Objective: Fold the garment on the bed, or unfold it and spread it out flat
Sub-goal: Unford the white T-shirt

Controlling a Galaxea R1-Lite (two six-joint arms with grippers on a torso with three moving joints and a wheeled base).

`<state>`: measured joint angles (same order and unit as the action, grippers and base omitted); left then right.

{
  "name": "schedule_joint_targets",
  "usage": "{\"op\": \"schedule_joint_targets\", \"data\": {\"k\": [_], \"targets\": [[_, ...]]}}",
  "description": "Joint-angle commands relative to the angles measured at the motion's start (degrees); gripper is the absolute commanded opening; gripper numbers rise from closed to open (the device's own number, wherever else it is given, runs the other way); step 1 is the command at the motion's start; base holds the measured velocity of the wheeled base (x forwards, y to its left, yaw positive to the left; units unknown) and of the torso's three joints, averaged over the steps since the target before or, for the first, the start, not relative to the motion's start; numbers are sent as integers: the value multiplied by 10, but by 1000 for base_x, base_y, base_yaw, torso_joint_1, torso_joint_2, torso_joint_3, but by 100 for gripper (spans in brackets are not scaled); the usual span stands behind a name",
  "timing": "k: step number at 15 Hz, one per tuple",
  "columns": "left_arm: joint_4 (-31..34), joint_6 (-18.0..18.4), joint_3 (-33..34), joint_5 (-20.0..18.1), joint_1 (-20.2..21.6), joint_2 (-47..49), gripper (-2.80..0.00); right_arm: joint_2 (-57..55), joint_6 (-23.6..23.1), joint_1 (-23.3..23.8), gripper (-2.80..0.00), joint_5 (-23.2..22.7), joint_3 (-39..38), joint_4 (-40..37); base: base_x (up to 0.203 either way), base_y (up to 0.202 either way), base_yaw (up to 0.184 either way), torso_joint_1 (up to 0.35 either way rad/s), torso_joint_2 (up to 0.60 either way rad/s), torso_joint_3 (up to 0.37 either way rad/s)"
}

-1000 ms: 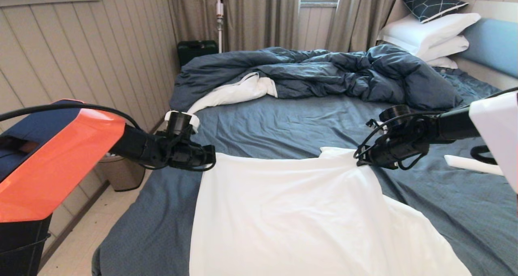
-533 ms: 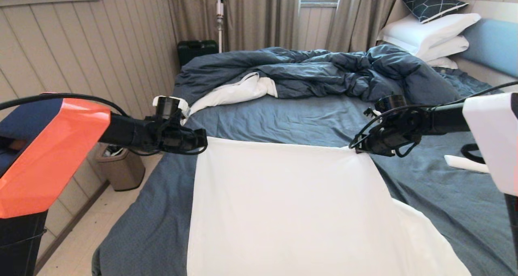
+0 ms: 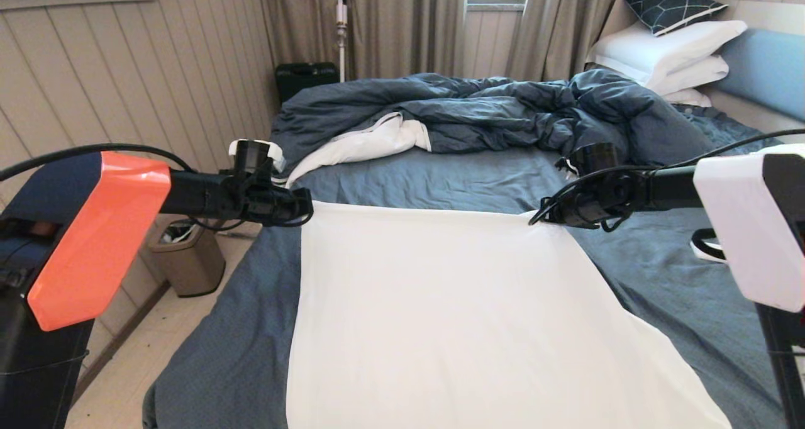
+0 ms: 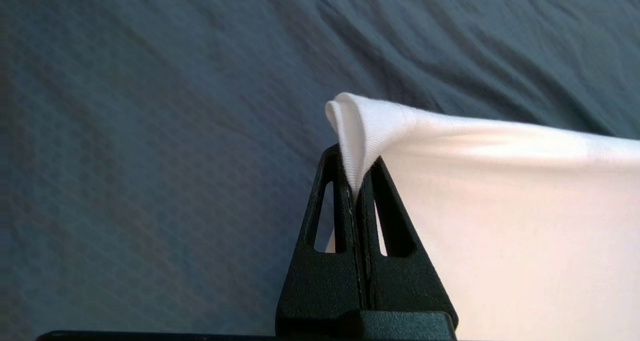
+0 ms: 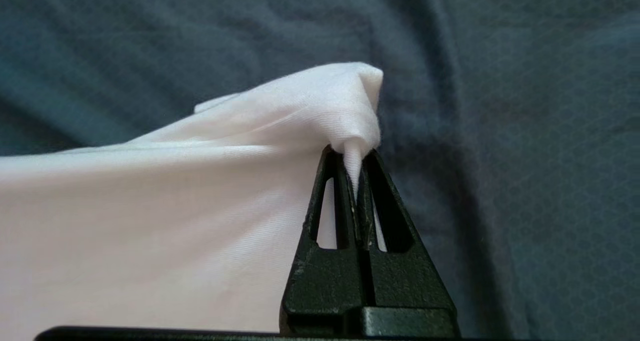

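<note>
Carried farther up the bed [image 3: 440, 177] since before: garment [image 3: 440, 303], taut, corners clenched in left pincer [image 3: 307, 206] and right pincer [image 3: 533, 220].

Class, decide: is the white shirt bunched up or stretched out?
Stretched out. The garment forms a taut sheet, its far edge straight between the left claw and right claw, each pinching one corner.
</note>
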<state>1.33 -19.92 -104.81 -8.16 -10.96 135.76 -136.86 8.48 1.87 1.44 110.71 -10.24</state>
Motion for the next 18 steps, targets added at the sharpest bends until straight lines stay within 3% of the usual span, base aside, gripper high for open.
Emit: {"op": "schedule_joint_targets", "data": {"k": [1, 12, 13, 14, 18], "targets": [[6, -1, -14, 1, 9, 14, -280, -9, 0, 0, -280, 7, 0, 5, 0, 0, 0, 0, 0, 0], [15, 1, -40, -7, 27, 41, -280, -25, -8, -14, -280, 12, -1, 2, 0, 0, 0, 0, 0, 0], [16, 1, -41, -8, 27, 41, -280, -25, -8, -15, 0, 12, -1, 2, 0, 0, 0, 0, 0, 0], [16, 1, -35, -8, 27, 40, 0, -25, -11, -15, 0, 11, -1, 2, 0, 0, 0, 0, 0, 0], [16, 1, -32, -25, 34, 20, 0, -17, -10, -9, 0, 7, -1, 1, 0, 0, 0, 0, 0, 0]]}}
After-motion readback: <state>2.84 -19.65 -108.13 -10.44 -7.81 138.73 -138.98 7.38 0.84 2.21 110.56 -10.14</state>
